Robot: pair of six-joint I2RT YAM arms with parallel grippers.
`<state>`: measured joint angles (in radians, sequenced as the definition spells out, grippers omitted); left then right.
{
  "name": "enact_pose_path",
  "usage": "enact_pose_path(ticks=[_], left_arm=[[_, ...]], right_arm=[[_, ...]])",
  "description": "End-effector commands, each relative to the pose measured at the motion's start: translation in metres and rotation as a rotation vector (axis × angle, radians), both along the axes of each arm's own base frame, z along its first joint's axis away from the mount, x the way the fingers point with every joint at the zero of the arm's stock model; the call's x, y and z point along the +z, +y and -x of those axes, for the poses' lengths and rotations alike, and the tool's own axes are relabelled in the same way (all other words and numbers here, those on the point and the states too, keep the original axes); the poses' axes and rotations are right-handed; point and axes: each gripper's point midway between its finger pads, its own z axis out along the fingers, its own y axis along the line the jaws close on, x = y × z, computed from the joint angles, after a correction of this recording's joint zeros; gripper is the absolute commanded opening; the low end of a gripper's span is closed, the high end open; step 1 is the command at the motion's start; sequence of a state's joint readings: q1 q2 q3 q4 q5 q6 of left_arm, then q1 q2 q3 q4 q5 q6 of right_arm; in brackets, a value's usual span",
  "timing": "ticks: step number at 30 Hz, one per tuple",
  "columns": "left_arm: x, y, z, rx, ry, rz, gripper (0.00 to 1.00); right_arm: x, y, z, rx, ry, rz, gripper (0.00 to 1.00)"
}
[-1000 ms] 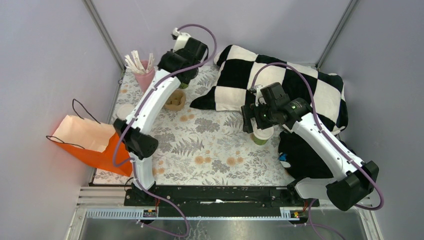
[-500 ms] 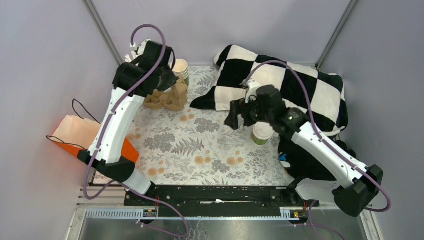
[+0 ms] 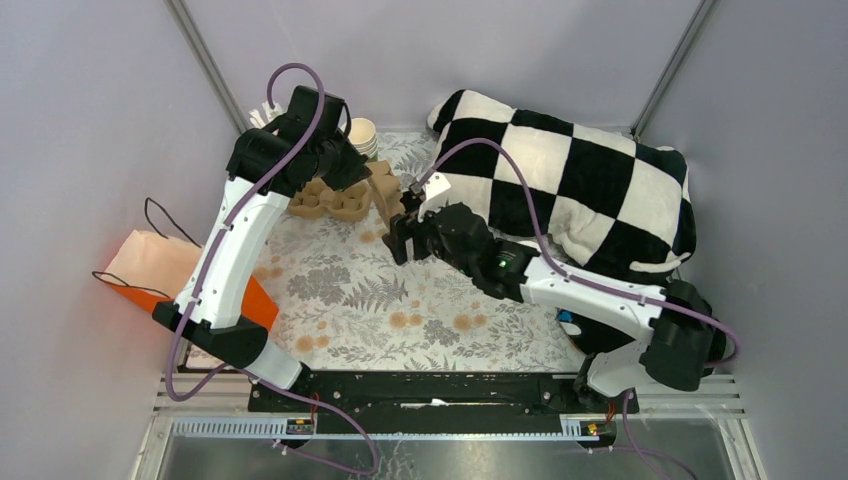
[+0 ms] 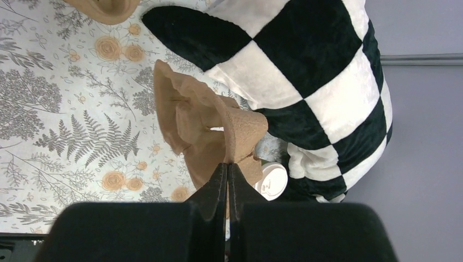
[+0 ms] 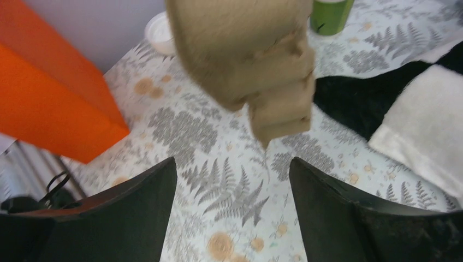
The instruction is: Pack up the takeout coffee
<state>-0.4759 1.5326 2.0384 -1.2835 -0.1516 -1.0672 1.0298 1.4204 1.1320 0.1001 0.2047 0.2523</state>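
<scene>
Beside the black-and-white chequered plush blanket (image 3: pixel 590 190), the left gripper (image 4: pixel 227 166) holds a brown moulded-pulp cup carrier (image 4: pixel 202 125) aloft, its jaws pinched tight on the rim. The right gripper (image 5: pixel 232 164) hovers spread wide and empty, facing the carrier. The white-lidded takeout coffee (image 4: pixel 271 182) stands just beside the blanket's edge. The step appears to be readying the carrier; next probably calls for a steadying second grip.

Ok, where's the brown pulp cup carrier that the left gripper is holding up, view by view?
Top external: cup carrier upper centre, just left of the checkered blanket.
Left wrist: centre, pinched by the shut left gripper, blanket on its right.
Right wrist: top centre, blurred, beyond the open right gripper.
Shared landmark: the checkered blanket, in all three.
</scene>
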Motion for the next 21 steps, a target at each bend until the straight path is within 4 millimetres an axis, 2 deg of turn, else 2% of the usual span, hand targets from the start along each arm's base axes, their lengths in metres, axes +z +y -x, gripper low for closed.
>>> enact_pose_path(ticks=[1,6,8,14,21], left_arm=[[0.022,-0.005,0.005,-0.007,-0.045,0.087,0.00],[0.026,-0.006,0.005,-0.013,-0.043,0.084,0.00],[0.027,-0.007,0.005,-0.014,-0.044,0.085,0.00],[0.024,-0.005,0.005,-0.011,-0.037,0.076,0.00],[0.026,0.004,0.010,0.000,-0.078,0.058,0.00]], right_arm=[[0.050,0.007,-0.033,-0.134,-0.208,-0.098,0.77],[0.050,0.023,-0.039,-0.143,-0.267,-0.073,0.63],[0.051,0.026,-0.041,-0.170,-0.276,-0.067,0.59],[0.060,0.034,-0.049,-0.217,-0.315,-0.015,0.38],[0.067,0.028,-0.045,-0.207,-0.317,-0.010,0.01]])
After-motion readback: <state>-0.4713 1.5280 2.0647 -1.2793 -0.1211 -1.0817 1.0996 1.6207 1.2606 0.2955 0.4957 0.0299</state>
